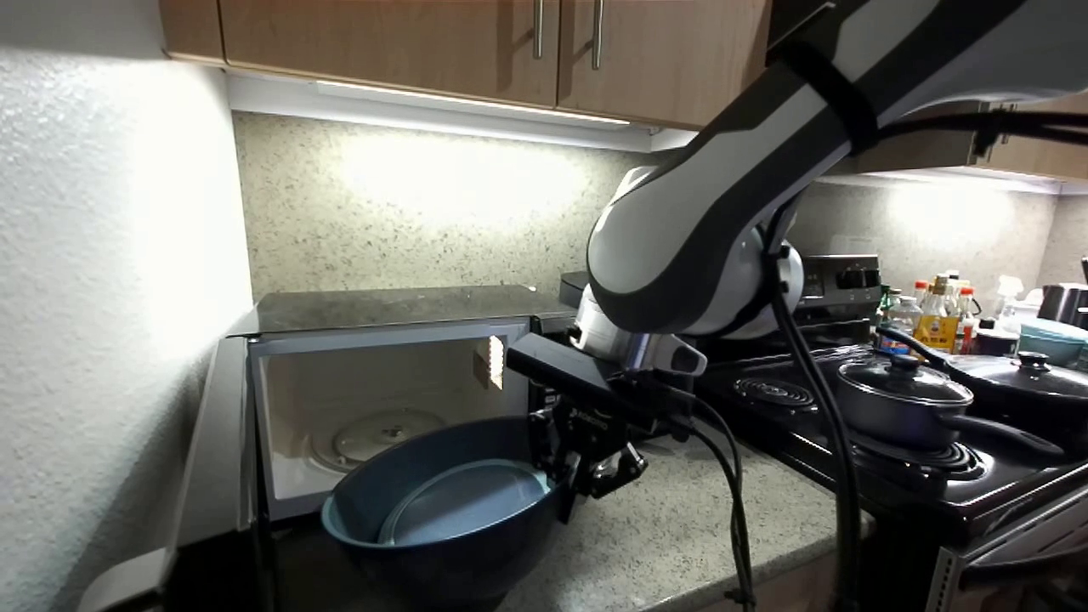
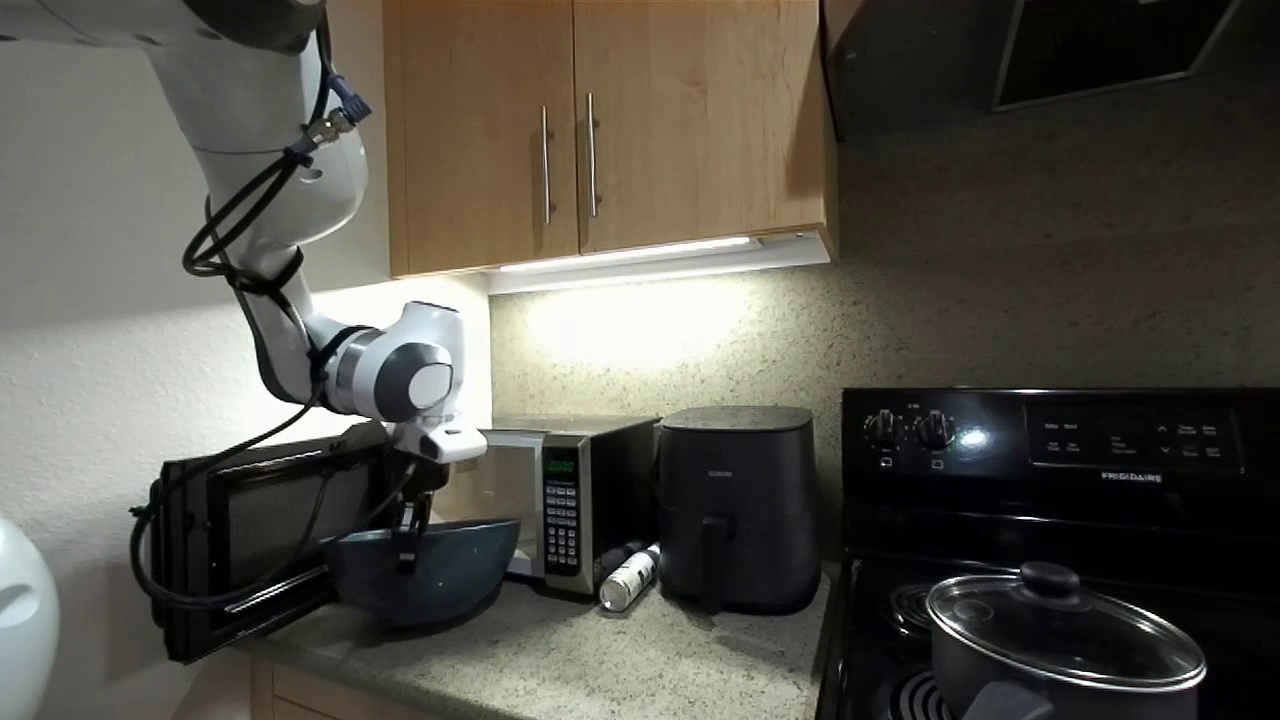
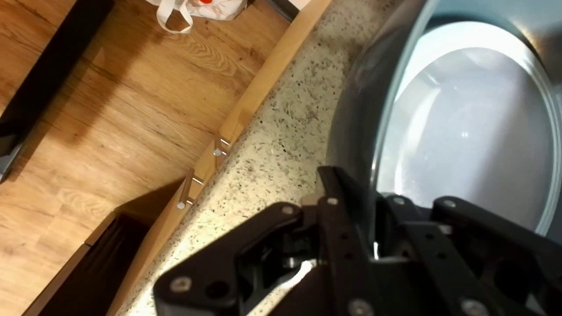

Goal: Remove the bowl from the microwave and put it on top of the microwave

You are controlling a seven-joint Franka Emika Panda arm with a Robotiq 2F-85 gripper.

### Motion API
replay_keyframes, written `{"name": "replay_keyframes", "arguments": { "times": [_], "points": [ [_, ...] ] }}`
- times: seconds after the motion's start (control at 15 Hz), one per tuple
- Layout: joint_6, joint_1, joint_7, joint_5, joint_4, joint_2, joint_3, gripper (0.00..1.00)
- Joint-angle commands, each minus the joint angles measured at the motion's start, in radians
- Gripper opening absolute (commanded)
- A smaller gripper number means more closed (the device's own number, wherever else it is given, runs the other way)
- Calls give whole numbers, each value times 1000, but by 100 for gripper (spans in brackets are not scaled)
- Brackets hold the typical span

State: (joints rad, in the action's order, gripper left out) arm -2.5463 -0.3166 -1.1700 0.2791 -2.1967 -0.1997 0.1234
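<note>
Wrist view: fingers clamp the round bowl by its rim, mouth up and slightly tilted.

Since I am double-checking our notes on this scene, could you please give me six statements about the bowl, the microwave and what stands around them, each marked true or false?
1. The display on the microwave glows green. True.
2. The gripper is closed on the side of the bowl. True.
3. The bowl rests on top of the microwave. False: the gripper holds it in front of the microwave.
4. A lidded pot stands on the stove. True.
5. The microwave is shut. False: its door stands open.
6. Nothing stands between the microwave and the stove. False: a black air fryer does.
</note>
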Motion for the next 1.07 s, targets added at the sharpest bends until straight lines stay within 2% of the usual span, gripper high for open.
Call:
{"name": "replay_keyframes", "arguments": {
  "times": [0.0,0.2,0.47,0.8,1.0],
  "points": [
    [-27,18,53,-1,-148,189,46,8],
    [-70,22,83,38,-213,299,74,8],
    [-224,26,67,16,-282,402,96,8],
    [-457,28,82,31,-327,437,105,8],
    [-622,29,85,41,-315,391,99,8]
  ]
}}
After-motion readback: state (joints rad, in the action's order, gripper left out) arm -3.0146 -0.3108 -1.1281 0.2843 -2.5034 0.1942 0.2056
